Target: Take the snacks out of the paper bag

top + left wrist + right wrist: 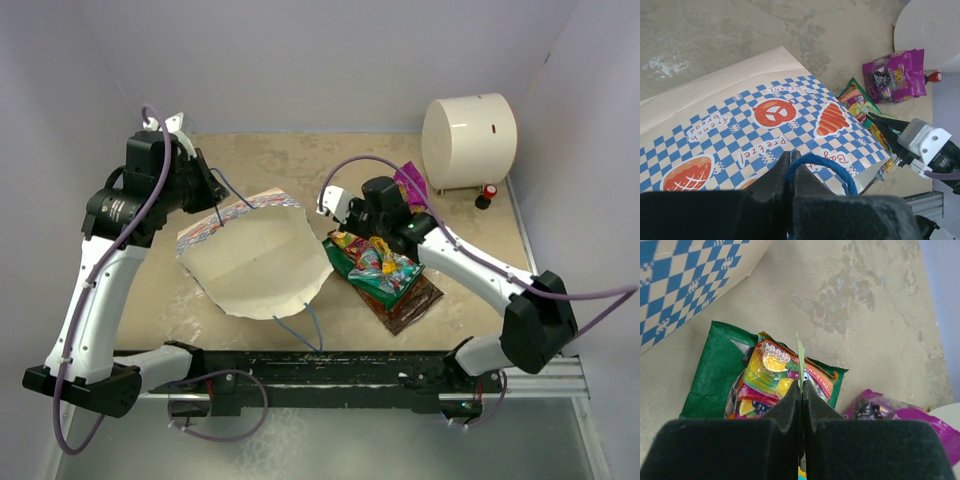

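This is looking like a robotics lab test cell: plain pale walls (300, 60) are closing in a worn beige desk (260, 165), the left arm (100, 290) and right arm (475, 265) are sitting bolted to a black rail (330, 362) along its near edge, and purple cables (590, 296) are looping loose.

paper bag (740, 115): plain matt paper with a printed check band, a few soft creases
cord handle (825, 167): blue twisted cord, looks fibrous
magenta pouch (897, 75): shiny plastic film, super crinkly
green packet (710, 375): glossy film too, wrinkled, catches the light
pinched packet (799, 355): thin pale yellow-green film, only seen edge-on
surface (715, 35): beige, matt, mottled with pale scuffy patches
cream cylinder (468, 140): smooth with a slight sheen, plastic by the look
left end effector (790, 159), right end effector (801, 390): black fingers, matt, faintly grainy
arm shells (95, 290): smooth white plastic, a bit glossy
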